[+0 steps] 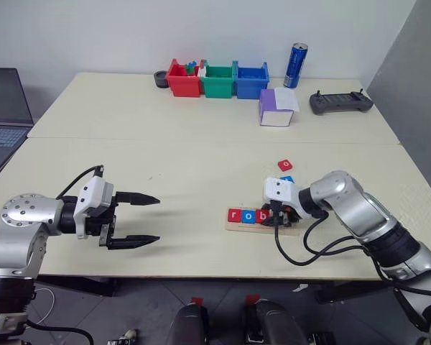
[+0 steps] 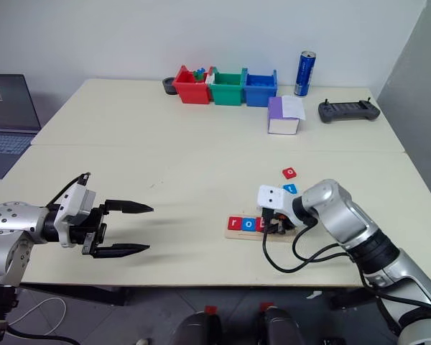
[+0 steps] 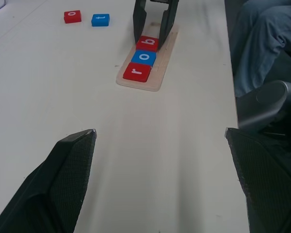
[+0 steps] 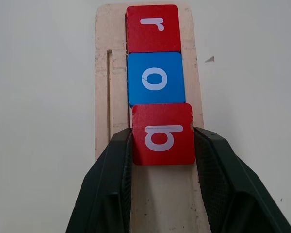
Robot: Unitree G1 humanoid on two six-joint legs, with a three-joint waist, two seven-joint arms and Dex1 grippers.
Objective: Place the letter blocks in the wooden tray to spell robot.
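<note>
The wooden tray (image 1: 237,227) lies near the table's front edge, right of centre. A red "r" block (image 4: 153,28) and a blue "o" block (image 4: 155,79) sit side by side in its groove. Right behind them is a red "b" block (image 4: 162,134), and my right gripper (image 4: 162,141) is shut on its two sides, over the tray. A loose red "o" block (image 1: 285,164) and a blue "t" block (image 1: 286,180) lie on the table just beyond the tray. My left gripper (image 1: 158,219) hovers open and empty well to the left of the tray.
Red (image 1: 182,79), green (image 1: 219,80) and blue (image 1: 251,80) bins line the far edge, with a blue can (image 1: 296,65), a purple-and-white box (image 1: 277,108) and a black controller (image 1: 340,103) to their right. A laptop (image 1: 3,108) sits far left. A person's leg (image 3: 262,29) is beside the table.
</note>
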